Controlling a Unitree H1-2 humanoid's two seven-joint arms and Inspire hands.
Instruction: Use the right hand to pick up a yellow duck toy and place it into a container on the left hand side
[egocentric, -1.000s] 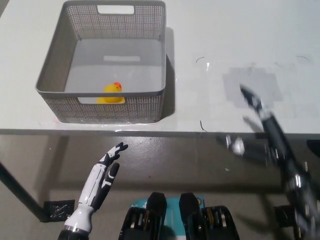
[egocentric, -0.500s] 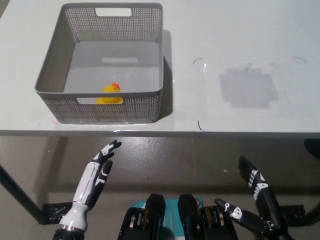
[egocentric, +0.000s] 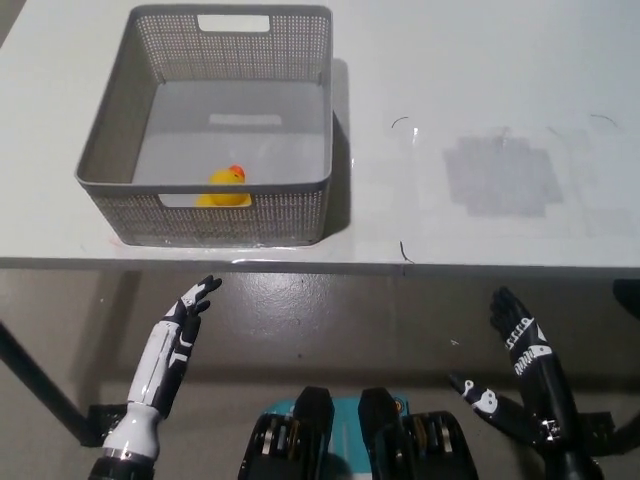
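**Duck in the basket, both hands low and empty**

The yellow duck toy (egocentric: 225, 186) sits inside the grey mesh basket (egocentric: 112, 140) in the upper left of the frame. It rests on the basket's floor close to the near wall, at about that wall's middle, and its lower part is hidden behind the rim. Its orange-red beak points toward the right of the picture. The basket stands on the white table (egocentric: 480, 90), its near wall close to the table's front edge, with a cut-out handle in the far wall at the top of the frame.

To the right of the basket, well apart from it, a dull grey patch (egocentric: 500, 177) marks the tabletop in the upper right of the picture. A few thin dark marks lie on the surface between the basket and the patch.

The black right hand (egocentric: 525, 385) is at the lower right of the frame, below the table's front edge and off the tabletop. Its fingers are spread apart and it holds nothing.

The white left hand (egocentric: 170, 350) rests at the lower left, also below the table edge, under the basket's near wall as the picture shows it. Its fingers are stretched out toward the table, and it is empty.
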